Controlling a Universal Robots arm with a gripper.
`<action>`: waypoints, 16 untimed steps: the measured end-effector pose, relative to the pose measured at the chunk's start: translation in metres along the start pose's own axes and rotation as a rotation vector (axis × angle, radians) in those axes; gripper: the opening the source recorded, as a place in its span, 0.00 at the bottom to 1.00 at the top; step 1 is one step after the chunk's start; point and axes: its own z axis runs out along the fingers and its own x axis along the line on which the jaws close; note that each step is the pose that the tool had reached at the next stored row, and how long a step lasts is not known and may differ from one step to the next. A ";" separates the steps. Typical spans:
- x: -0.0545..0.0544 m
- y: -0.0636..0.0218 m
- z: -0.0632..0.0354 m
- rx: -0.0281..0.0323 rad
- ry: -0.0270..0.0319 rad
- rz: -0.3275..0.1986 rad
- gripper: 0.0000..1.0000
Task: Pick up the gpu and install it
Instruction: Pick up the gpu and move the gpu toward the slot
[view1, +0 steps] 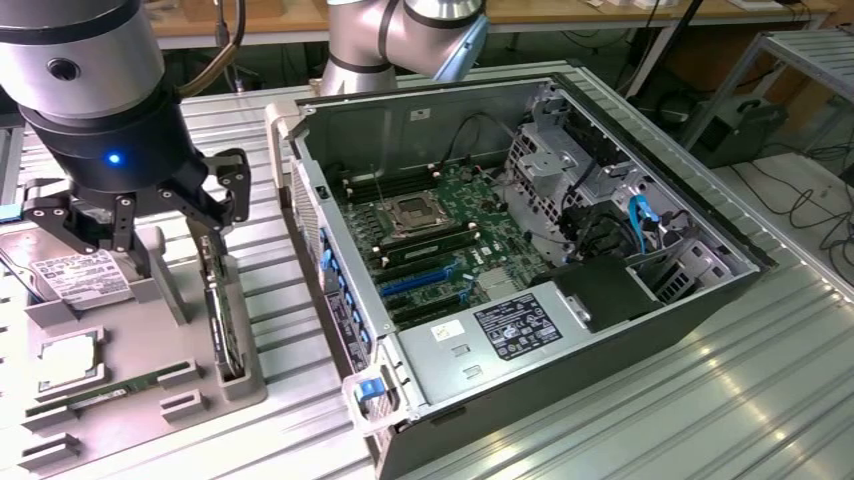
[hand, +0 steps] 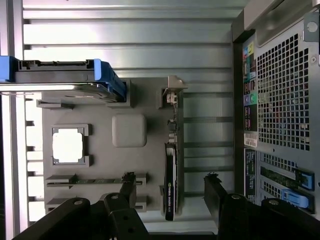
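Observation:
The gpu (view1: 222, 312) stands on its edge in a slot along the grey parts tray (view1: 147, 400), on the side nearest the computer case. In the wrist view the gpu (hand: 170, 172) shows edge-on as a thin dark card with its metal bracket at the far end. My gripper (view1: 147, 215) hangs above the tray, open, and nothing is held. Seen from the wrist, the gripper (hand: 170, 192) has one black finger on each side of the card's line, well above it and not touching.
The tray also carries a silver hard drive (view1: 80, 275), a processor (view1: 67, 360) and a narrow memory stick (view1: 114, 390). The open computer case (view1: 694, 290) lies to the exterior view's right, motherboard (view1: 441, 235) and blue slots (view1: 420, 283) exposed. Slatted metal table (view1: 747, 400) all around.

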 end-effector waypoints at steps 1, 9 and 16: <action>0.000 0.0000 0.0006 0.0000 0.0000 0.000 0.66; 0.000 -0.0003 0.0054 0.0000 0.0000 0.000 0.66; 0.000 -0.0018 0.0154 0.0001 0.0002 0.000 0.66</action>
